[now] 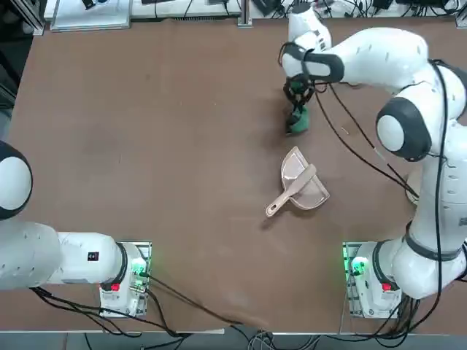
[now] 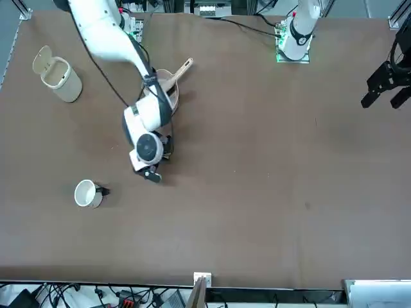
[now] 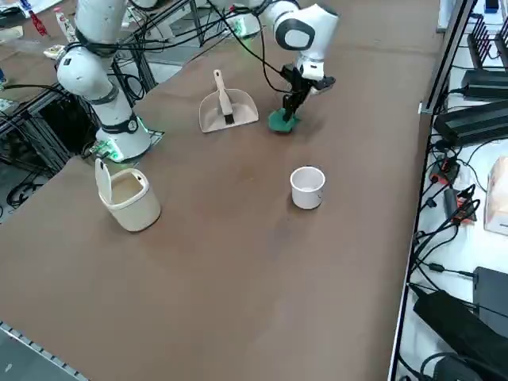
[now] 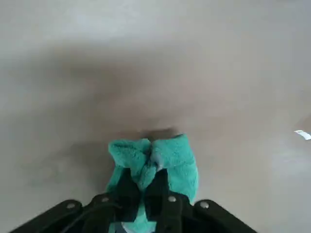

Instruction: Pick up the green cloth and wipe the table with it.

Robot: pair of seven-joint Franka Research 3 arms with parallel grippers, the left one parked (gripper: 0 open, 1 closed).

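Two fingers [image 4: 163, 191] of our right claw [image 4: 144, 194] were pinched nearly together on the green cloth [image 4: 155, 162], with a fold of the fabric squeezed up between them. We saw the cloth bunched into a small wad, its lower edge touching the table [image 1: 160, 146] in the right side view [image 3: 282, 121]. From overhead the cloth [image 1: 299, 122] sat directly under the right claw [image 1: 295, 109], toward the far right part of the table. Nearer the robot's base lay a beige dustpan [image 1: 299, 186], handle angled toward the left arm's side, close to the cloth but not touching it. In the right side view we noted a white cup [image 3: 307, 187] standing upright on the table, well apart from the cloth, and a beige bin [image 3: 127, 194] with its lid [image 3: 103, 176] tipped up nearer the table's right edge. In the front view our arm hid the cloth.
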